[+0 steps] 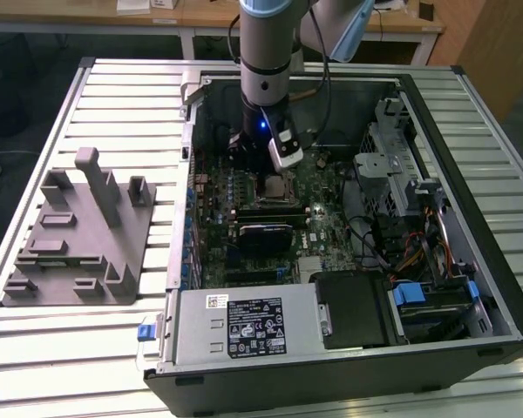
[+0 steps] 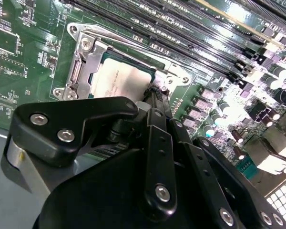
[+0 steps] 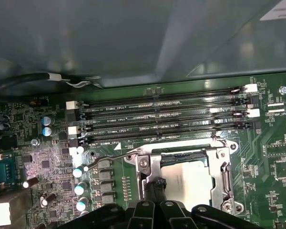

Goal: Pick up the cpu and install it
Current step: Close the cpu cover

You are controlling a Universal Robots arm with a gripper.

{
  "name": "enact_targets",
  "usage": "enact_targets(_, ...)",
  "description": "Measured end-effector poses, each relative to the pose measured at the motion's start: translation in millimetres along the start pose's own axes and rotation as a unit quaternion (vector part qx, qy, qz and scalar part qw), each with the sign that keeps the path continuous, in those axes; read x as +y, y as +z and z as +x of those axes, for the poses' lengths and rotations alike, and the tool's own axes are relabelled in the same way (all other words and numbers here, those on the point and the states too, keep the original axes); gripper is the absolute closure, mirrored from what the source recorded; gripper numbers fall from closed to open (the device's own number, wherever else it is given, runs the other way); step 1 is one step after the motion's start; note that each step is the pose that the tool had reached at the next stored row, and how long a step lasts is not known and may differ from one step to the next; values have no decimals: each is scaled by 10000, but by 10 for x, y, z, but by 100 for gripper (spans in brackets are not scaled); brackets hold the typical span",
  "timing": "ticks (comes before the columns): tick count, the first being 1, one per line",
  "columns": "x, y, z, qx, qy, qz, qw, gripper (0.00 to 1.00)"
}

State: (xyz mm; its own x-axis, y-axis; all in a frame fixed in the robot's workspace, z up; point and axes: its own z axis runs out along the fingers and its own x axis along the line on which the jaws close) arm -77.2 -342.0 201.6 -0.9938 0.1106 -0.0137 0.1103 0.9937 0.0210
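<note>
The arm is seen reaching straight down from the top of the exterior view into the open case, its wrist held upright over the motherboard. The pincer is lowered right to the socket, its black fingers drawn narrow, tips together, and nothing is seen held between them. The tips are placed at one edge of the cpu, touching it or just beside it; which cannot be told. The cpu is found lying flat inside the socket's metal frame, a pale silvery square with faint print on its top, next to the memory slots. On the tabletop, a grey fixture is seen well apart at the exterior view's left.
</note>
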Motion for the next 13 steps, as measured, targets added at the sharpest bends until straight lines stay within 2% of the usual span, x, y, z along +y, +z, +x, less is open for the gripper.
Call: enact_targets(13,0,21,-2,0,0,-7,10000,89)
